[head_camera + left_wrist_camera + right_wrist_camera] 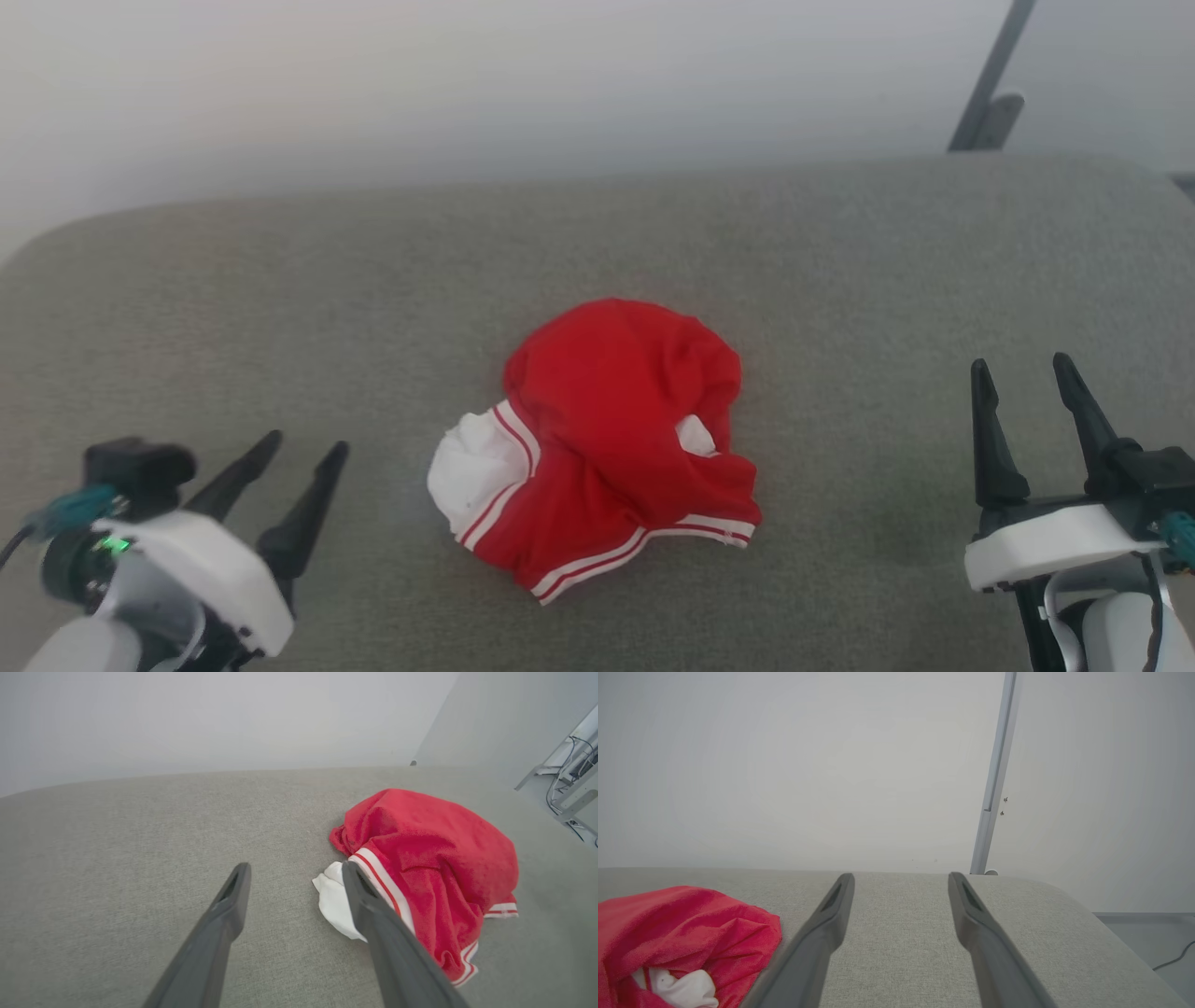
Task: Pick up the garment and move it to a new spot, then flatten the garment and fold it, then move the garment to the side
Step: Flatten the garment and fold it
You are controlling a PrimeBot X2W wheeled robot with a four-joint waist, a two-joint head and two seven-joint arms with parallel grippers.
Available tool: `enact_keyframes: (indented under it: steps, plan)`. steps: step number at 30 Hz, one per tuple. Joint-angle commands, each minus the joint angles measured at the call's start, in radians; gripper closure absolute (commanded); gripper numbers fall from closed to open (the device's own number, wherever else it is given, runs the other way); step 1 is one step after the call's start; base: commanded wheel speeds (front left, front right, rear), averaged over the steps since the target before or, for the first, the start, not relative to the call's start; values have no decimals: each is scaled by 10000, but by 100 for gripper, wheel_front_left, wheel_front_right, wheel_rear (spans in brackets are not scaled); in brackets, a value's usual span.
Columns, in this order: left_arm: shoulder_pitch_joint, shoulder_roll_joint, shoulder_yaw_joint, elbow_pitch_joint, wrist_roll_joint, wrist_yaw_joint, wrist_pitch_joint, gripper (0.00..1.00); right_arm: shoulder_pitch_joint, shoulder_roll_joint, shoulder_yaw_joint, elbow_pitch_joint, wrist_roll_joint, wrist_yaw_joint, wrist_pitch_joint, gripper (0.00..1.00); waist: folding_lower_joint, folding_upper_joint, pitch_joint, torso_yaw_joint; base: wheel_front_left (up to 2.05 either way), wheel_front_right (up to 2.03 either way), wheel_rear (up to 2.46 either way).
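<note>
Grey upholstery (280,308) holds the garment (607,420) — crumpled red heap, white sleeve, striped trim — left tool (308,441) and right tool (1019,360) splayed

The shirt (607,420) lies crumpled on the grey cushion (840,261), off to the right of the left gripper (308,441) and left of the right gripper (1019,360), touching neither. Both grippers' fingers are spread, holding nothing.
</note>
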Motion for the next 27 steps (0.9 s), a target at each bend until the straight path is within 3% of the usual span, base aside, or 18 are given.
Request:
enact_keyframes:
  steps: [1, 12, 22, 23, 25, 27]
  plan:
    - [-253, -45, -126, 54, -70, -72, 218, 0, -119, 54, 11, -31, 20, -7, -35, 0, 0, 0, 353, -260, 0, 0, 0]
    - [-1855, -334, -1494, 1079, -40, 50, 2920, 0, -523, 199, 70, -48, -77, -7, -35, 0, 0, 0, 1361, -779, 0, 0, 0]
    - [-2776, -673, -2251, 2622, 303, 150, 4108, 0, -761, 270, 79, 12, -140, -7, -35, 0, 0, 0, 1678, -897, 0, 0, 0]
    - [-2827, -720, -2291, 2789, 278, 157, 4177, 8, -791, 275, 93, 18, -156, -7, -35, 0, 0, 0, 1683, -904, 0, 0, 0]
    - [-2929, -791, -2351, 3046, 287, 136, 4257, 100, -812, 283, 110, 41, -189, -7, -35, 0, 0, 0, 1688, -916, 0, 0, 0]
    - [-2996, -873, -2408, 3218, 216, 117, 4343, 100, -822, 284, 97, 43, -217, -7, -35, 0, 0, 0, 1682, -907, 0, 0, 0]
